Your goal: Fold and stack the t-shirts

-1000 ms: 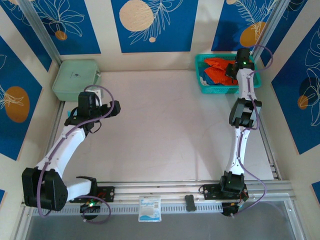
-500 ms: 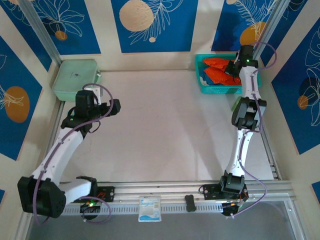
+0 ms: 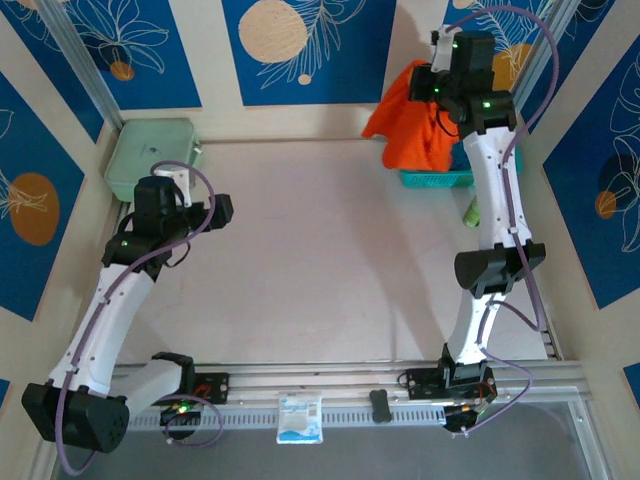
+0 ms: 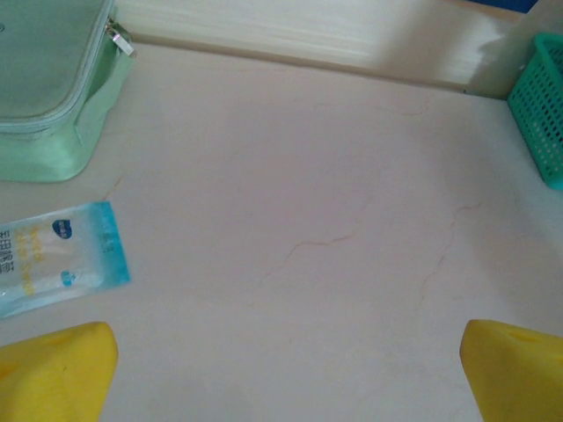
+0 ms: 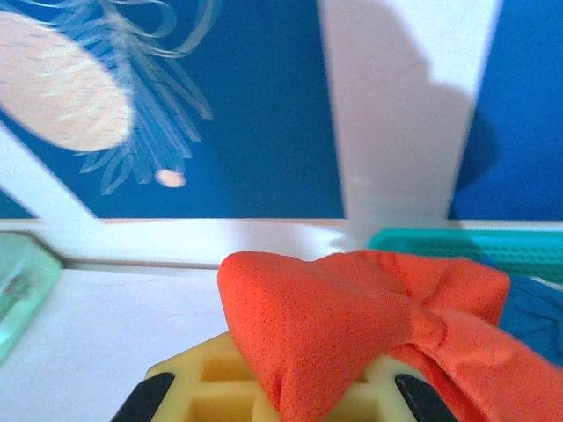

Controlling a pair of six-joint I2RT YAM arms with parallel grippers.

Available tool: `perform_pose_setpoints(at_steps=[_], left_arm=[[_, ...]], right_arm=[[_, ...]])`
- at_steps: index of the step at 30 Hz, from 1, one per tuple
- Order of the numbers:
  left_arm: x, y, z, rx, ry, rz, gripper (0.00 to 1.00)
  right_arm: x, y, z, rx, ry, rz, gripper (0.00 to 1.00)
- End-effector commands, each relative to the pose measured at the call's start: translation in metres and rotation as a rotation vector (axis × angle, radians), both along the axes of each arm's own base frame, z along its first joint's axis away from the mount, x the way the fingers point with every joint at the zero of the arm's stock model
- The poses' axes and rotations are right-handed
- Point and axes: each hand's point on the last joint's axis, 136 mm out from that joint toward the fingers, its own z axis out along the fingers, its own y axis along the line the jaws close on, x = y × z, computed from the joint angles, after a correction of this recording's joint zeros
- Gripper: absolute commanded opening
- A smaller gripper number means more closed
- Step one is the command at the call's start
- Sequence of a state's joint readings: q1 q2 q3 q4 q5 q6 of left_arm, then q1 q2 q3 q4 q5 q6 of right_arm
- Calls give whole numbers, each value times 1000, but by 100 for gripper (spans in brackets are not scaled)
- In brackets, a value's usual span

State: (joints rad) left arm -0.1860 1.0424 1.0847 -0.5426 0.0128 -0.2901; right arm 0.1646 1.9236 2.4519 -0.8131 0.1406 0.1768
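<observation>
The right tool point(image 3: 437, 88) clamps the orange tee point(image 3: 408, 128), which hangs long-axis down over the basket point(image 3: 440, 179). The left tool point(image 4: 286, 365) gapes wide above the surface point(image 3: 320, 250).

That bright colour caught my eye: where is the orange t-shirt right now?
In the top view, the orange t-shirt hangs from the right hand at the far right corner of the table, just above the teal basket.

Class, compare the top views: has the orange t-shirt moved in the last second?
Yes. The right gripper has lifted the orange t-shirt up out of the basket; it now hangs over the basket's left end.
</observation>
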Motion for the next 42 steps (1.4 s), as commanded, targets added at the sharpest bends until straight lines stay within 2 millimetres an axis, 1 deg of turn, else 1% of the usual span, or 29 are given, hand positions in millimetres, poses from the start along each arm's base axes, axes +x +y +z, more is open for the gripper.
perform_pose_setpoints(at_steps=[1, 3, 6, 9, 11, 13, 14, 15, 17, 18, 20, 21, 23, 25, 28, 29, 31, 33, 34, 35, 37, 38, 40, 41, 42], left_arm=[[-11, 5, 15, 32, -10, 7, 100], [-14, 7, 18, 44, -12, 12, 100], [-18, 10, 23, 56, -14, 19, 100], [-22, 13, 26, 64, -17, 25, 100], [-24, 15, 26, 71, -9, 31, 99], [-27, 16, 25, 69, -1, 35, 100], [-29, 16, 24, 68, 7, 36, 100], [-30, 15, 22, 63, 16, 35, 100], [-34, 14, 16, 54, 41, 31, 100], [-36, 14, 13, 49, 53, 30, 100], [-42, 12, 5, 35, 81, 27, 100], [-44, 12, 2, 28, 94, 27, 100], [-51, 11, -6, 8, 121, 28, 100], [-57, 9, -13, -16, 140, 28, 100], [-66, 6, -25, -55, 173, 29, 100], [-69, 5, -30, -67, 186, 29, 100], [-75, 3, -40, -89, 212, 32, 100], [-80, 1, -52, -106, 248, 33, 99], [-83, -1, -60, -114, 271, 37, 99], [-87, -3, -68, -121, 296, 38, 99], [-93, -8, -83, -134, 336, 34, 99], [-97, -12, -90, -141, 353, 30, 98], [-103, -21, -105, -148, 381, 18, 99], [-107, -26, -112, -151, 393, 12, 99], [-109, -30, -118, -151, 403, 3, 99]], right_arm=[[-30, 42, 25, -46, -70, 105, 0], [-49, 74, 33, -88, -116, 178, 0], [-70, 105, 38, -128, -140, 222, 0], [-87, 129, 29, -98, -103, 286, 0], [-97, 148, 8, -83, -55, 328, 0], [-108, 169, -20, -69, -8, 384, 0], [-113, 179, -39, -73, 10, 401, 0], [-117, 186, -53, -77, 17, 406, 0], [-128, 201, -95, -88, 65, 421, 0], [-132, 204, -113, -95, 89, 418, 0], [-145, 211, -158, -115, 158, 418, 0], [-151, 213, -175, -122, 184, 418, 0], [-171, 216, -216, -149, 246, 424, 0], [-191, 216, -249, -171, 299, 420, 0], [-223, 210, -292, -197, 372, 405, 1], [-232, 207, -304, -206, 393, 399, 5], [-248, 202, -322, -220, 429, 381, 12], [-256, 194, -331, -223, 458, 357, 23], [-257, 189, -332, -225, 468, 337, 31], [-257, 185, -331, -229, 472, 320, 35], [-255, 183, -322, -228, 460, 325, 39], [-253, 184, -315, -225, 450, 334, 42], [-249, 189, -299, -216, 429, 362, 53], [-246, 192, -290, -212, 417, 378, 60], [-244, 195, -284, -210, 409, 393, 64]])
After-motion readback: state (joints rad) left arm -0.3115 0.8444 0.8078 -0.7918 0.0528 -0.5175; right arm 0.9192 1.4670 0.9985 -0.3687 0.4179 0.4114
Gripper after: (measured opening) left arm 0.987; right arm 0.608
